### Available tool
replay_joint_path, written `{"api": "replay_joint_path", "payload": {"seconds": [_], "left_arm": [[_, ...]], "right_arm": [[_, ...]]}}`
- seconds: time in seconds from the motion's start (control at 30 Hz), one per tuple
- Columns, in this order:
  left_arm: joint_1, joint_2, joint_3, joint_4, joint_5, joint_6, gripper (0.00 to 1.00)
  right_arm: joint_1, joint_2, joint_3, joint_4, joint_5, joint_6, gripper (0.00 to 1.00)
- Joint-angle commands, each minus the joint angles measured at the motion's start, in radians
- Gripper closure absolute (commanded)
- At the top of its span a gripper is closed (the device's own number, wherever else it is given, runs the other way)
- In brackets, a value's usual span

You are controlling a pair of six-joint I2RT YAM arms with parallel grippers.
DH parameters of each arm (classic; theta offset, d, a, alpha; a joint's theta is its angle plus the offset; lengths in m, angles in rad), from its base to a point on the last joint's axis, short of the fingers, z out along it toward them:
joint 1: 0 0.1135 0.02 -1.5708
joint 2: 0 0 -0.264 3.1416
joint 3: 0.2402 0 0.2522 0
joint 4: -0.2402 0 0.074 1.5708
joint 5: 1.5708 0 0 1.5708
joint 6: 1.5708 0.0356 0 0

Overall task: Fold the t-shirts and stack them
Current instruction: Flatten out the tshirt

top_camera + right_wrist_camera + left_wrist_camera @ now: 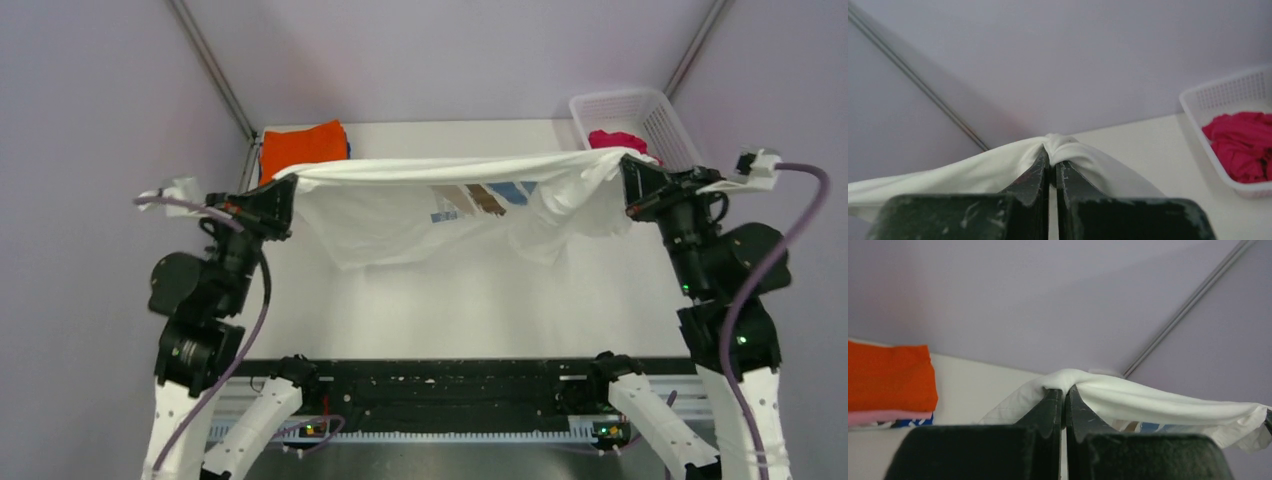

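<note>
A white t-shirt (400, 210) with blue, brown and tan print hangs stretched in the air across the table. My left gripper (284, 192) is shut on its left end. My right gripper (628, 180) is shut on its right end. The left wrist view shows the cloth (1148, 402) bunched over the closed left gripper (1064, 391). The right wrist view shows the same at the right gripper (1052, 156), with the cloth (973, 172) trailing left. Folded t-shirts are stacked at the back left, orange (303, 148) on top, with pink (883, 416) below it. A magenta t-shirt (1243, 145) lies in the basket.
The white lattice basket (668, 118) stands at the back right corner, just behind the right gripper. The white table (450, 300) lies beneath the hanging shirt. Lavender walls with metal corner posts close in the sides and back.
</note>
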Motion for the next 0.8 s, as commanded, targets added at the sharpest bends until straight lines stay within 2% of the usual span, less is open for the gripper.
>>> {"api": "replay_joint_path", "payload": {"seconds": [0.0, 0.2, 0.33, 0.43, 0.6, 0.77], "left_arm": [[0.002, -0.095, 0.113, -0.025, 0.037, 0.047, 1.00], [0.002, -0.160, 0.214, -0.052, 0.088, 0.041, 1.00], [0.002, -0.145, 0.228, -0.058, 0.124, 0.029, 1.00], [0.002, -0.115, 0.215, -0.063, 0.108, 0.024, 1.00], [0.003, -0.019, 0.142, -0.047, -0.063, 0.043, 1.00], [0.002, 0.186, 0.038, -0.055, -0.371, 0.053, 1.00]], "right_arm": [[0.000, -0.028, 0.194, -0.089, -0.153, -0.061, 1.00], [0.000, -0.031, 0.395, -0.157, -0.309, -0.059, 1.00], [-0.001, -0.013, 0.453, -0.199, -0.283, -0.081, 1.00], [0.000, 0.004, 0.422, -0.207, -0.218, -0.097, 1.00], [-0.001, 0.033, 0.254, -0.121, -0.049, -0.104, 1.00], [-0.001, 0.151, 0.007, 0.044, 0.095, -0.074, 1.00]]}}
